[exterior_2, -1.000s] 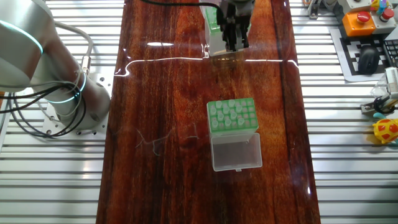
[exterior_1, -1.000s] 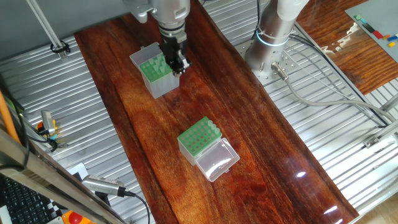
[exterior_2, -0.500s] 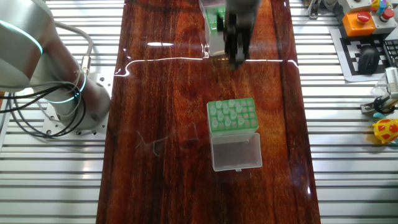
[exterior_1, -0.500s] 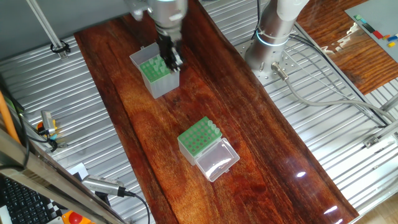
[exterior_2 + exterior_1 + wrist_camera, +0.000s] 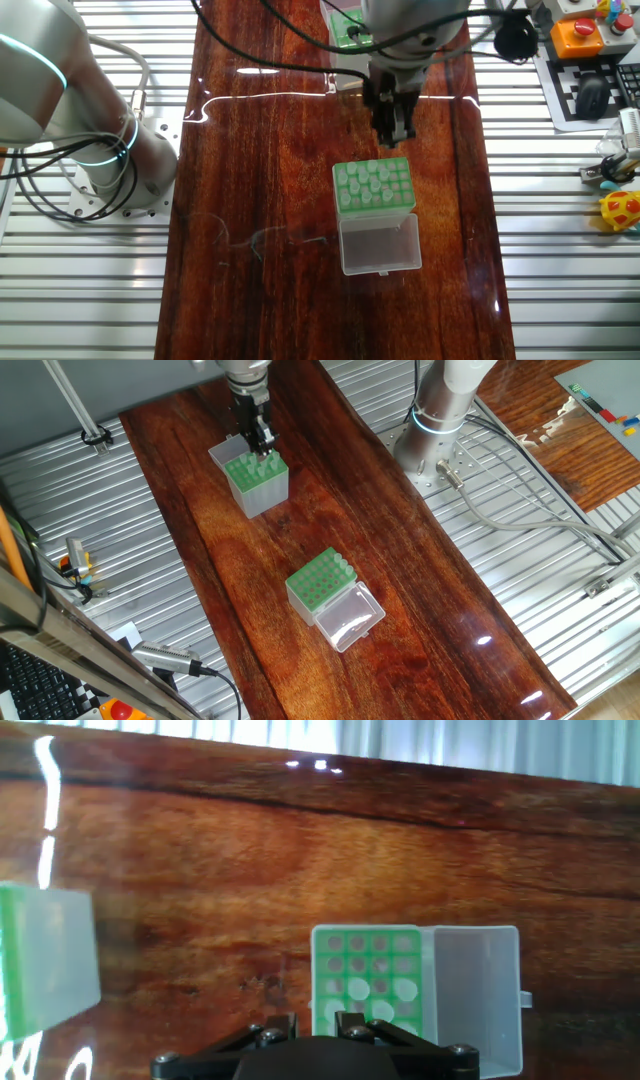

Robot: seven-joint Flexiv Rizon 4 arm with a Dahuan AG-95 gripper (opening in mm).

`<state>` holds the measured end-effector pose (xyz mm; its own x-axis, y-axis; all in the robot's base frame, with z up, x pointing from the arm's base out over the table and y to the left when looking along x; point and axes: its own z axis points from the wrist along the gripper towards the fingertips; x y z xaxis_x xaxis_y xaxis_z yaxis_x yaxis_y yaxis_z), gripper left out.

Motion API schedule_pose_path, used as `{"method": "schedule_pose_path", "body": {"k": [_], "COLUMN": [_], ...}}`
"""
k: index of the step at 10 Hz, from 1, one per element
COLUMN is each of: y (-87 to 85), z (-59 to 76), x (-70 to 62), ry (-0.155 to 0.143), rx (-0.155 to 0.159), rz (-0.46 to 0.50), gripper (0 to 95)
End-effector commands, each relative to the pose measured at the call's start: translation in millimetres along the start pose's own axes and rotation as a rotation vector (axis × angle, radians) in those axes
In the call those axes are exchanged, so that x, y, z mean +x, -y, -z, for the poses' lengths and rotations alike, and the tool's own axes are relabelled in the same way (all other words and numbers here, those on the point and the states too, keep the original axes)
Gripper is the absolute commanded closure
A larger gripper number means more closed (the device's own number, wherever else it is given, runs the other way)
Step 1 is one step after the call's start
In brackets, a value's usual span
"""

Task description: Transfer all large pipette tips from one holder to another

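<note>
The taller grey-sided holder (image 5: 255,485) with a green top stands at the far end of the wooden board; it also shows in the other fixed view (image 5: 343,25) and at the lower middle of the hand view (image 5: 45,970). The shorter green-topped box (image 5: 318,582) (image 5: 375,187) (image 5: 365,970) has its clear lid (image 5: 350,618) open and holds several pale large pipette tips (image 5: 365,185). My gripper (image 5: 262,448) (image 5: 396,135) (image 5: 312,1020) hangs raised between the two boxes. Its fingers are close together, and a pale sliver, apparently a tip, shows below them.
The arm's base (image 5: 440,420) (image 5: 90,130) with cables stands beside the board on the ribbed metal table. A mouse and an orange button box (image 5: 590,40) lie at one side. A clamp and tools (image 5: 75,565) sit at the same side.
My gripper has moved toward the taller holder. Both boxes have stayed in place.
</note>
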<state>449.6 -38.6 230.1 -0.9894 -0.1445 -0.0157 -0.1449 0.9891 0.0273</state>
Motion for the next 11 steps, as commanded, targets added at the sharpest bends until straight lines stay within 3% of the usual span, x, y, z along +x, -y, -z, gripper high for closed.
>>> {"method": "schedule_pose_path", "body": {"k": [1, 2, 6, 8, 11], "y": [-0.9, -0.9, 32.5, 36.1, 36.1], "z": [0.0, 0.0, -13.7, -20.7, -20.7], "x": [0.2, 0.2, -16.5, -17.9, -17.9], "ry": [0.006, 0.009, 0.0, 0.002, 0.004], "rx": [0.031, 0.03, 0.024, 0.024, 0.005], "rz": [-0.133, -0.147, -0.142, -0.142, -0.114], "gripper": [76.0, 76.0, 76.0, 76.0, 76.0]}}
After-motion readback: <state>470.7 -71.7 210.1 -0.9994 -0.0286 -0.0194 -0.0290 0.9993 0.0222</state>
